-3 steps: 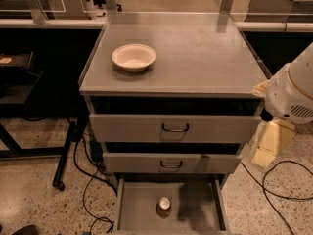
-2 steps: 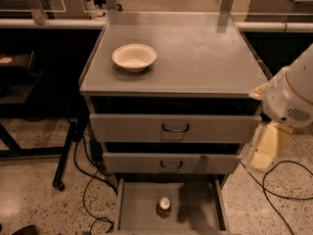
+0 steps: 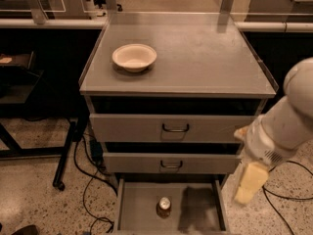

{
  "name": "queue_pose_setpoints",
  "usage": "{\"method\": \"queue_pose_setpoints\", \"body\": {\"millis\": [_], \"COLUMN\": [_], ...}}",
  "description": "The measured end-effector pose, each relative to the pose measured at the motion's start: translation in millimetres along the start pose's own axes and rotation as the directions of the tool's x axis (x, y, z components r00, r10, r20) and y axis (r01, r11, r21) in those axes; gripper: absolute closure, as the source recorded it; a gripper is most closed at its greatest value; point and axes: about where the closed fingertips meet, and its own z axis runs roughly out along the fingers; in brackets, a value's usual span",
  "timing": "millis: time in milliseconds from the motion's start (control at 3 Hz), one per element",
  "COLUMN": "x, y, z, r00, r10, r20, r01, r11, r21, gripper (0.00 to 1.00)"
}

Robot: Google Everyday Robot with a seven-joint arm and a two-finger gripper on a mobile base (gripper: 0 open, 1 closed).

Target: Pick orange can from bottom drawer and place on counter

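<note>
The gripper (image 3: pixel 250 182) hangs off the right side of the open drawer (image 3: pixel 139 212), above its rim; it is spread open. This looks like the approach: it is moving down beside the drawer. The can (image 3: pixel 164 207) stands upright mid-drawer, well apart from the gripper, lower and to its left.

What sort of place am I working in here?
Probably a lab or workshop: a grey metal cabinet, a speckled floor, loose cables. The gripper hangs right of the open bottom drawer, where the orange can stands.
</note>
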Motion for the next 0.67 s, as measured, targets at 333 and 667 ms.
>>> {"method": "queue_pose_setpoints", "body": {"millis": [333,667], "x": [26,31], "y": [16,18], "z": [76,91], "r00": [0.999,0.998], "r10": [0.047,0.056], "r20": [-0.004,-0.004], "r01": [-0.047,-0.056], "r11": [0.9912,0.9864], "r21": [-0.123,-0.154], "gripper": [0.00,0.00]}}
